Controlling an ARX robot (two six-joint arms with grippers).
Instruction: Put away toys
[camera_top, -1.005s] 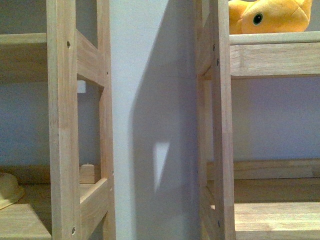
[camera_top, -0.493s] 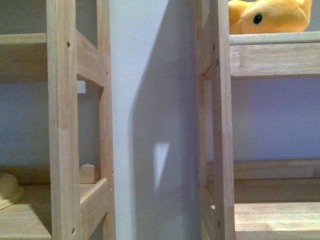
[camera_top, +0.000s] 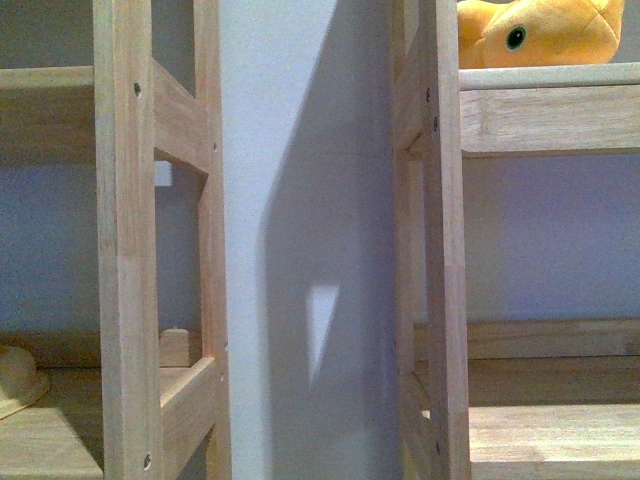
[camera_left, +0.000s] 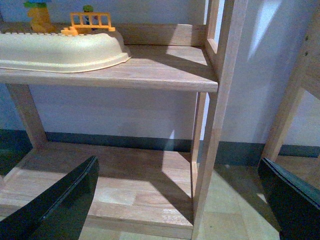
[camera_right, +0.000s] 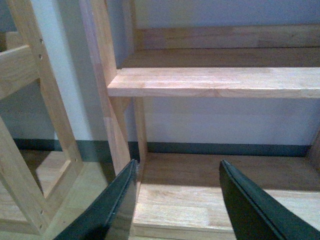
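- A pale wall (camera_top: 300, 200) stands behind two light wooden shelf units, the left shelf unit (camera_top: 125, 250) and the right shelf unit (camera_top: 440, 250), with a gap between them.
- The orange-yellow plush animal (camera_top: 540, 32) lies on the upper board (camera_top: 550, 78) of the right shelf unit, at the top edge of the front view, its glossy dark eye facing the camera.
- A pale tan hat-shaped object (camera_top: 15, 378) rests on the lower board of the left shelf unit, cut off by the edge of the picture.
- In the left wrist view a cream tray (camera_left: 60, 50) lies on a shelf board; behind it stand an orange toy fence (camera_left: 92, 21) and a coloured block figure (camera_left: 37, 15).
- The left pincer (camera_left: 180, 200) is spread wide and holds nothing.
- The right pincer (camera_right: 177, 200) is also parted and holds nothing, hanging before the bare lower boards.
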